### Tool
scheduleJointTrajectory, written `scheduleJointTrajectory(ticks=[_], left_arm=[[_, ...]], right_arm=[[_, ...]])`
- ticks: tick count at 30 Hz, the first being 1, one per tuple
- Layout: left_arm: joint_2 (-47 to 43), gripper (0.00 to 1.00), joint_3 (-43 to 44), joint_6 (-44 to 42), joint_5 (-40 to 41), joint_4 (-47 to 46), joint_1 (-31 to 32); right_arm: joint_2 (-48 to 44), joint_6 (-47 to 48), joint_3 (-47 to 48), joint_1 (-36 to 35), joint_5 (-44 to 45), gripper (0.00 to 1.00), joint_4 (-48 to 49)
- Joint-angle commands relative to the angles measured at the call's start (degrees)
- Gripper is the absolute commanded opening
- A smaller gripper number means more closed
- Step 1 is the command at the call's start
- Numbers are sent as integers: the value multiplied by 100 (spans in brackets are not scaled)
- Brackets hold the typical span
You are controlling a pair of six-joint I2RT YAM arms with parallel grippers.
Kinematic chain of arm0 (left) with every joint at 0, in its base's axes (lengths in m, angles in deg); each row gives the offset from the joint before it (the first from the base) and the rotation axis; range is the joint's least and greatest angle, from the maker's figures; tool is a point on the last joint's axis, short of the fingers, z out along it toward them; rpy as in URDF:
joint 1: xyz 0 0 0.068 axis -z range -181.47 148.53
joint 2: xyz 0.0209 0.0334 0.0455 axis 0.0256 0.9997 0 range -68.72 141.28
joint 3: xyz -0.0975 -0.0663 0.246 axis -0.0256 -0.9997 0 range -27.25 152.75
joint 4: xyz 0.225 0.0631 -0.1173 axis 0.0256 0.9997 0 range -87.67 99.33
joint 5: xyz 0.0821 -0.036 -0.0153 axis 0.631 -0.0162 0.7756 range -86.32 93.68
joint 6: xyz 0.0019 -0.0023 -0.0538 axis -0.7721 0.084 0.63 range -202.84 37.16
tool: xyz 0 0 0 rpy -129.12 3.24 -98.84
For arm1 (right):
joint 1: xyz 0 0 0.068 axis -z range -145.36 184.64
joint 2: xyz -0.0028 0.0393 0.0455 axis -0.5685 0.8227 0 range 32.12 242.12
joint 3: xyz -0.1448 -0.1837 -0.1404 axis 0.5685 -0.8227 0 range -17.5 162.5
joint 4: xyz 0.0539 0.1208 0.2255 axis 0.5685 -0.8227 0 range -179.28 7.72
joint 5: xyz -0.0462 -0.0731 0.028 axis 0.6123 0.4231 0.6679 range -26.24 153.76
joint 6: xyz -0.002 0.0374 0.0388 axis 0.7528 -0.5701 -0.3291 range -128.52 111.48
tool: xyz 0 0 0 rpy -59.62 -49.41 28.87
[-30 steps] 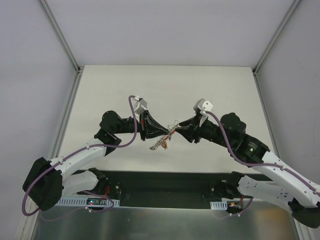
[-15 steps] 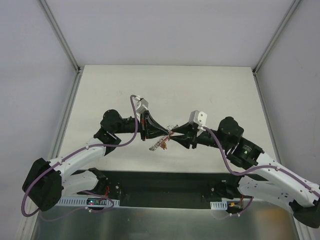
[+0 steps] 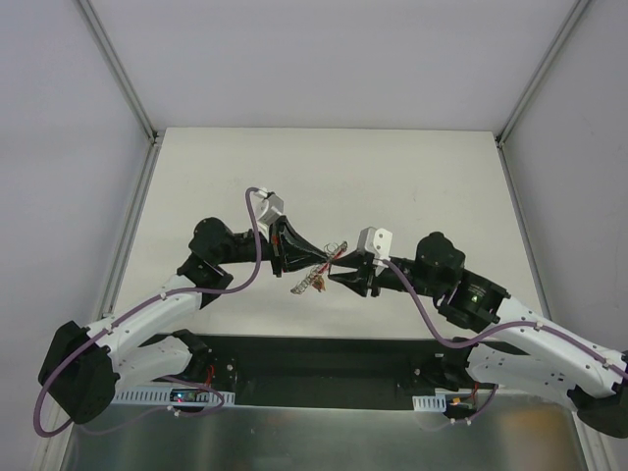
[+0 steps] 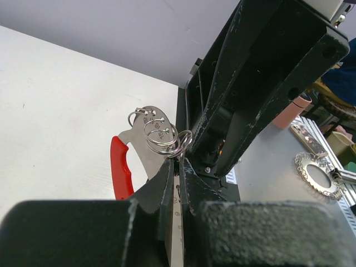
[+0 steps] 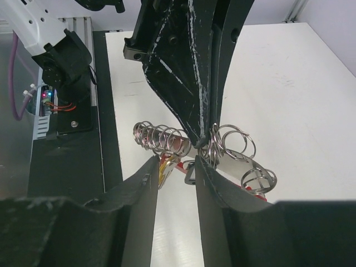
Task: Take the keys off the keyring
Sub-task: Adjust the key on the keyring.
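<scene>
The keyring (image 4: 167, 136), with its red piece (image 4: 119, 167) and grey tag (image 4: 146, 153), was up off the worktop (image 3: 392, 177) between the two arms. The keys (image 3: 309, 285) trailed from it in a jagged bunch. The left tool (image 4: 178, 164) was clamped tight on the keyring. The right tool (image 5: 175, 162) stood half open, its fingers either side of the red piece.

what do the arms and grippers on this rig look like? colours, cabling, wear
The left arm and right arm have white shells on the lower links, black joints and wrists. A purple cable runs along each to a pale grey block at the wrist. The left gripper and right gripper are black, with two tapering fingers, scuffed pale at the edges.
</scene>
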Motion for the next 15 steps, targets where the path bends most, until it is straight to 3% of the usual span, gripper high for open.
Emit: scheduleJointTrajectory(ticks=[1,15], left_arm=[[-170,0,153,-135,11,-348,64],[-153,0,109,-161,-59,-409,73]], right_arm=[[-25,181,126,-56,368,35,117],[-51,120,100,-100,721,35,205]])
